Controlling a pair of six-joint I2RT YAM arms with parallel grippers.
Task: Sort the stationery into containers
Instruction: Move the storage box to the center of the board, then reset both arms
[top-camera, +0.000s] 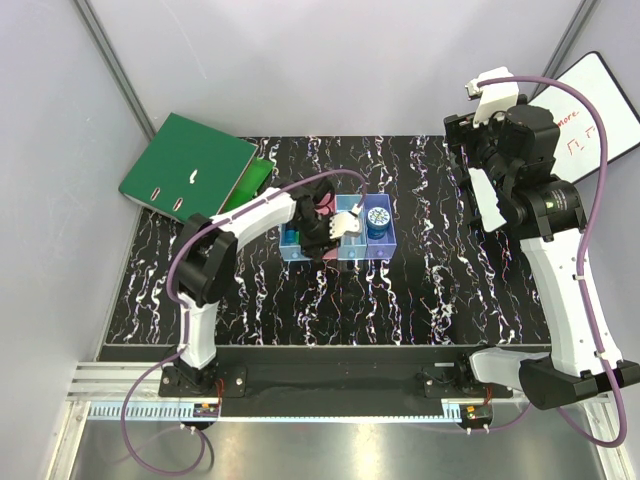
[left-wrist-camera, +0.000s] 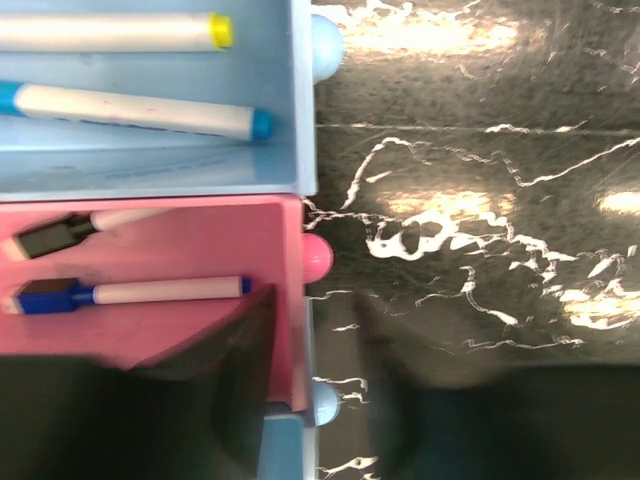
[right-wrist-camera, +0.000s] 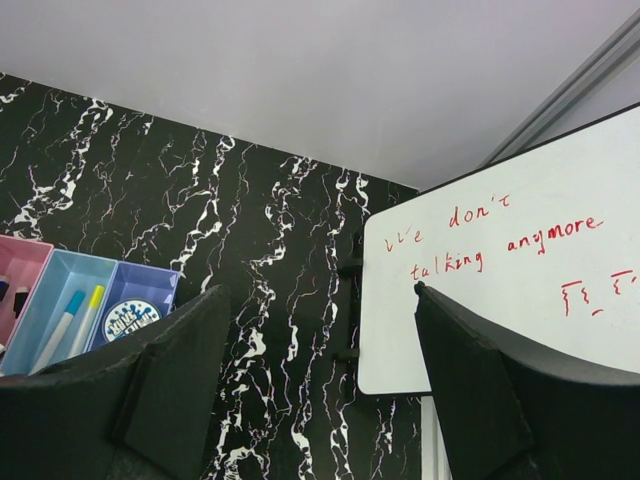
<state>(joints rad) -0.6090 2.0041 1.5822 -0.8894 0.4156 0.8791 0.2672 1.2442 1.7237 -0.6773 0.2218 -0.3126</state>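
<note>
Joined row of four translucent rectangular plastic bins (top-camera: 380, 246) sits mid glossy black white-veined desk (top-camera: 450, 290). Round blue patterned tin (top-camera: 377, 218) in purple end bin. Yellow-capped white marker (left-wrist-camera: 110, 30) and blue-capped white marker (left-wrist-camera: 130, 108) lie parallel along light-blue bin. Left pincer (left-wrist-camera: 320, 400) released, fingers astride pink bin (left-wrist-camera: 200, 255) end wall. Right pincer (right-wrist-camera: 320, 400) released, empty, raised well apart; broad desk between.

A black tabletop (top-camera: 420, 300) veined in white spreads below and ahead of the right gripper (right-wrist-camera: 318, 292). Glare lies on it just past the left gripper (left-wrist-camera: 320, 335). Plain pale grey walls (top-camera: 50, 200) enclose it. To the right gripper's right, a whiteboard (right-wrist-camera: 500, 290) with red writing stands against the wall.
</note>
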